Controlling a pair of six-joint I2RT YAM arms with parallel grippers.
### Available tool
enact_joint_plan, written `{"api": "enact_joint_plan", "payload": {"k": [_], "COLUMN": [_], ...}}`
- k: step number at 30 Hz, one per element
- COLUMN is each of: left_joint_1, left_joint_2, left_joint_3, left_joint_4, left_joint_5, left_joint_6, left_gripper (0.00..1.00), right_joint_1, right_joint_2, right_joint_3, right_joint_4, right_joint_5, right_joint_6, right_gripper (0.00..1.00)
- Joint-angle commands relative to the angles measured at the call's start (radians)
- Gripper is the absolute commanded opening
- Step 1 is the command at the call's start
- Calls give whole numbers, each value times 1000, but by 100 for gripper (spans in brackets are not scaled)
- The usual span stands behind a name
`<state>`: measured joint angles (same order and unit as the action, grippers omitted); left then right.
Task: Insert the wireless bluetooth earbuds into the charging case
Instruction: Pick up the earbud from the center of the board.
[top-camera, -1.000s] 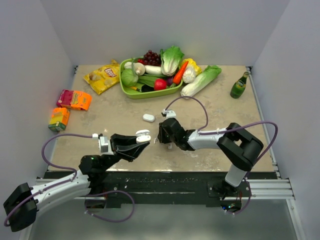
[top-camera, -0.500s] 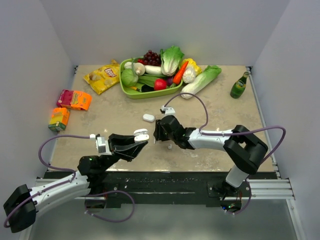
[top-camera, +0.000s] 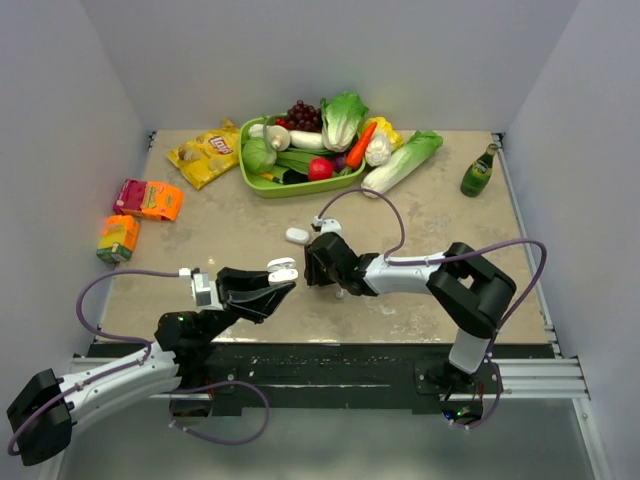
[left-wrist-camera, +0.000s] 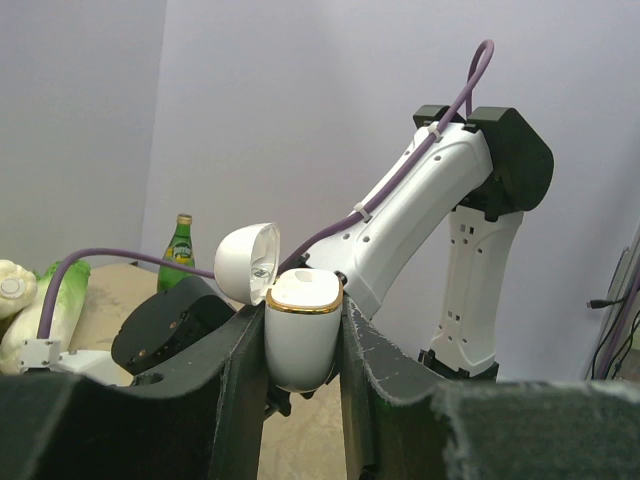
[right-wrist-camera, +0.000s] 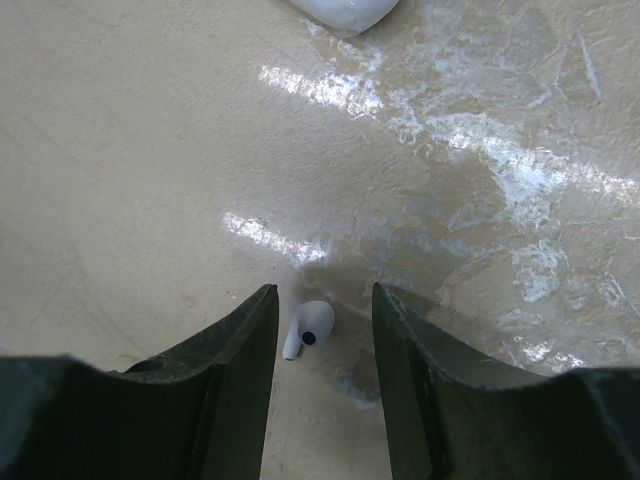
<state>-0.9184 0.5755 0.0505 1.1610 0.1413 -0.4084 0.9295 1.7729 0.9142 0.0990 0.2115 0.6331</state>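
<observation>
Open case (left-wrist-camera: 298, 345) is clamped in left gripper (left-wrist-camera: 300, 315); right gripper (right-wrist-camera: 322, 295), held apart, should be centred around earbud (right-wrist-camera: 308, 328) before being closed.

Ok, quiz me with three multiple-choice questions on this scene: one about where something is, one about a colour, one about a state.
1. Where is the earbud?
A. pinched and lifted in the air
B. lying on the table between the right gripper's fingers
C. resting on top of a finger

2. What colour is the rim of the charging case?
A. gold
B. blue
C. red

3. The case's lid is:
A. shut
B. flipped open
C. missing

Answers:
1 B: the right wrist view shows it on the tabletop, untouched between the open fingers.
2 A: a gold band rings the case's top in the left wrist view.
3 B: the lid tilts back while the left gripper clamps the case.
</observation>
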Motion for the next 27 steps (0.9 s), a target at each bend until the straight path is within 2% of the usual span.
{"api": "enact_joint_plan", "payload": {"k": [1,7,14,27], "left_joint_1": [-4,-4,-4,-4], "left_joint_2": [3,4,3,-43], "left_joint_3": [-233,-227,-227,-227], "left_joint_4": [52,48,46,5], "left_joint_5": [-6,-3,-8,-19], "left_joint_6": [-3,-3,-7,-9], "left_gripper": [0,0,0,0], "right_joint_1": [9,26,69,88], "right_joint_2": [19,37,80,115], "right_joint_3": [31,49,91,80], "right_joint_4": [-8,-51,-145,-208], "right_joint_5": [-12,15,132,216], "right_joint_6": [-13,-33,-52,-1], "right_gripper": [45,43,42,41]}}
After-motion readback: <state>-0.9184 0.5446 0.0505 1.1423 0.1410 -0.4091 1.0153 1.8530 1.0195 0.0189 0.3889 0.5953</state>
